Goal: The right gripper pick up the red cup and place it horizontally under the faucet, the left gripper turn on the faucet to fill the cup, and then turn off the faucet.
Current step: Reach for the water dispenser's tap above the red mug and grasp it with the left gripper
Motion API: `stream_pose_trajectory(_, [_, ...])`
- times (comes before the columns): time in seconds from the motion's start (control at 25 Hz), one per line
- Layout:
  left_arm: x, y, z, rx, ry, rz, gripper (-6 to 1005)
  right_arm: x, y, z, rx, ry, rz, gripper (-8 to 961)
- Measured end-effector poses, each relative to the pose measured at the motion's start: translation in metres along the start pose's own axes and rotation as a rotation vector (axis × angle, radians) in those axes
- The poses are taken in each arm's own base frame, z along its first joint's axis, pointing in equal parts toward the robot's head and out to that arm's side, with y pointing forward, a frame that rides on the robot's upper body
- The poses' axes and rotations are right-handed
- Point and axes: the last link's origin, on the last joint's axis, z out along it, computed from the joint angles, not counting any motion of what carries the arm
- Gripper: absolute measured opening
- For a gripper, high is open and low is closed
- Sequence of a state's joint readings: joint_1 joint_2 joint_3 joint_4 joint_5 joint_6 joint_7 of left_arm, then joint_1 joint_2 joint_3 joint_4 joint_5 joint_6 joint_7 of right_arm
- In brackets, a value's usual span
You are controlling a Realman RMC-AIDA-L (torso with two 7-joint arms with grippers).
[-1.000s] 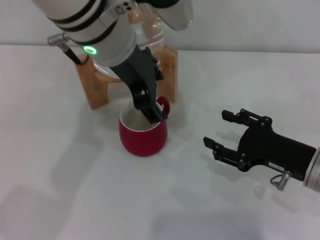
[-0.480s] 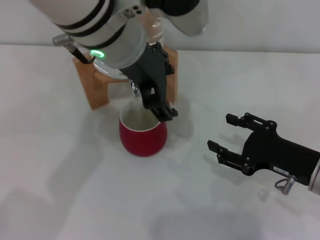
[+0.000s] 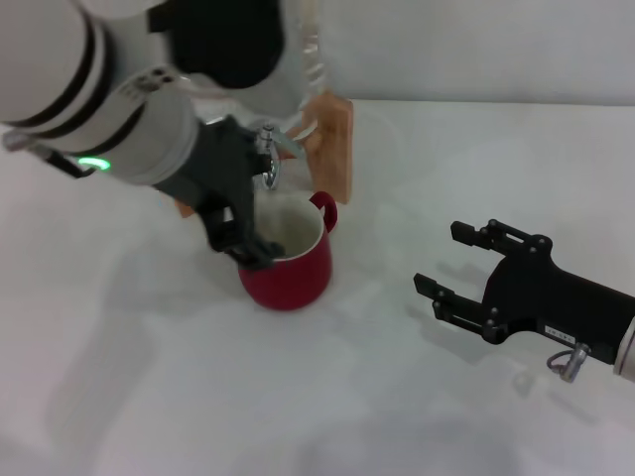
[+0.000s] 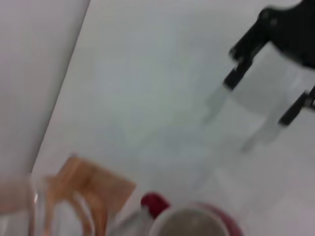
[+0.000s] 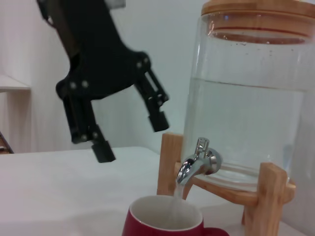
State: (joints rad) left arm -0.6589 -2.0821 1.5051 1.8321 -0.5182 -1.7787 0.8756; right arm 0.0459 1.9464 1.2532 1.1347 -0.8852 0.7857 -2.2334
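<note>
The right gripper [image 3: 458, 266] rests low over the table [image 3: 397, 397], fingers apart. Farther back, the red cup [image 3: 288, 263] stands upright under the faucet [image 5: 197, 164]; the left gripper [image 5: 130, 132] hovers beside it, fingers spread.

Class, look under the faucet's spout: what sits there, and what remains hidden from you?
The red cup stands directly under the faucet, with a thin stream of water falling into its white inside. The water level inside is hidden by the rim, and in the head view the left end effector covers the cup's left edge.
</note>
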Motion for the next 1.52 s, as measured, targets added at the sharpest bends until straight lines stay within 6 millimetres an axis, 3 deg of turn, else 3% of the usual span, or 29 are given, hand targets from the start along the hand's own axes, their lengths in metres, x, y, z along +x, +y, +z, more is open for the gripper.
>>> stream_pose_trajectory(0.16, [-0.016, -0.001, 0.004, 0.016, -0.036, -0.046, 887, -0.001, 0.000, 0.001, -0.001, -0.002, -0.002, 707])
stream_pose_trajectory(0.36, [-0.020, -0.002, 0.007, 0.026, -0.033, -0.057, 887, -0.001, 0.000, 0.001, 0.000, -0.001, -0.002, 707])
stream_pose_trajectory(1.52, [-0.005, -0.010, 0.016, 0.030, -0.034, -0.015, 887, 0.002, -0.001, -0.001, 0.008, 0.009, 0.003, 707])
